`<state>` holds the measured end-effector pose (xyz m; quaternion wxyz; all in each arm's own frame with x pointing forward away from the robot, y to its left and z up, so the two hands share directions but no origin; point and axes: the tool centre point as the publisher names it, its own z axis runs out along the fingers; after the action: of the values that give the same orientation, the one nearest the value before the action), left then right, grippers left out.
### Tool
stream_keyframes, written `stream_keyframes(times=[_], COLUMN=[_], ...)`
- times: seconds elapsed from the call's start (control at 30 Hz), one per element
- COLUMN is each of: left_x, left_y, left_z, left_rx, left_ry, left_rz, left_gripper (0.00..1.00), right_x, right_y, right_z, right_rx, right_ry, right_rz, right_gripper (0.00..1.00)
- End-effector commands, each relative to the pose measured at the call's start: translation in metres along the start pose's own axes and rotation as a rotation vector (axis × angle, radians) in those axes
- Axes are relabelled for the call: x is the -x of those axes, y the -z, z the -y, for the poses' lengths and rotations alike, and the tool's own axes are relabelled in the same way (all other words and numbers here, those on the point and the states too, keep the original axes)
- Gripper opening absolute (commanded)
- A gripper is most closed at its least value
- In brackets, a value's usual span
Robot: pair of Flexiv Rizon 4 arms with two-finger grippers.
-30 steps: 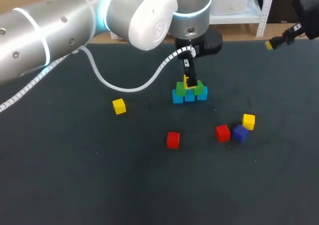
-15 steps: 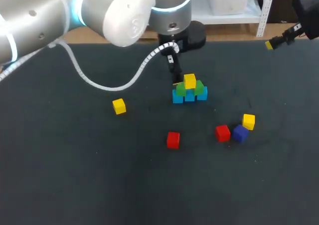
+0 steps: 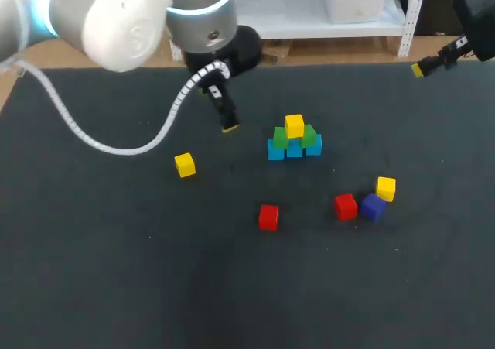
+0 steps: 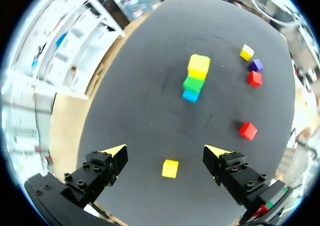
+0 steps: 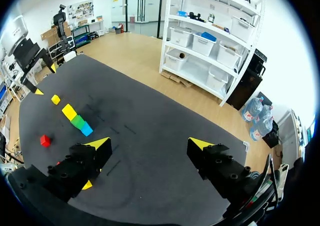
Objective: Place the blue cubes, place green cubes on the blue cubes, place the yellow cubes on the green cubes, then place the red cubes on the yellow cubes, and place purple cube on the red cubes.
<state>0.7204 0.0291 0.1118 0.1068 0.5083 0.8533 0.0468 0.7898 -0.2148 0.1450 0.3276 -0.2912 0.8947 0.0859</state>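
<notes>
On the bench [image 3: 116, 272], a lone yellow cube [image 3: 184, 165] lies toward the left edge. The left gripper [image 3: 229, 124] hangs beyond it toward the far edge, its fingers spread wide with nothing between them. A red cube [image 3: 268, 217] sits near the middle. Toward the far edge from it, a row of blue cubes [image 3: 294, 149] carries green cubes [image 3: 281, 138], with a stacked yellow cube [image 3: 294, 124] on top. Rightward lie a second red cube [image 3: 345, 206], a purple cube [image 3: 373, 207] touching it, and a third yellow cube [image 3: 386, 187]. The right gripper [image 5: 150, 143] hovers wide open and empty at the far right corner.
</notes>
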Motion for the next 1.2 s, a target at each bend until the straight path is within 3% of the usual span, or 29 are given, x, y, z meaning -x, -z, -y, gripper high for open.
stream_keyframes(times=[0.03,0.13,0.3,0.57,0.67,0.9,1.2], left_x=[-0.041,-0.052,-0.063,-0.063,-0.067,-0.075,-0.084], left_y=[0.002,-0.003,-0.016,-0.036,-0.048,-0.070,-0.084], left_z=[-0.003,0.002,0.020,0.040,0.040,0.032,0.020], left_rx=[0.005,-0.027,-0.087,-0.115,-0.127,-0.182,-0.179], left_ry=[0.168,0.185,0.091,-0.047,-0.083,-0.053,-0.065], left_rz=[0.096,0.087,0.027,-0.044,-0.064,-0.072,-0.081], left_gripper=[1.00,1.00,1.00,1.00,1.00,1.00,1.00], right_x=[0.000,0.000,0.000,0.000,0.000,0.000,0.000], right_y=[0.001,0.001,0.001,0.001,0.001,0.001,0.001], right_z=[-0.001,-0.001,-0.001,-0.001,-0.001,-0.001,-0.001], right_rx=[-0.003,-0.003,-0.003,-0.003,-0.003,-0.003,-0.003], right_ry=[-0.001,-0.001,-0.001,-0.001,-0.001,-0.001,-0.001], right_rz=[0.000,0.000,0.000,0.000,0.000,0.000,0.000], right_gripper=[1.00,1.00,1.00,1.00,1.00,1.00,1.00])
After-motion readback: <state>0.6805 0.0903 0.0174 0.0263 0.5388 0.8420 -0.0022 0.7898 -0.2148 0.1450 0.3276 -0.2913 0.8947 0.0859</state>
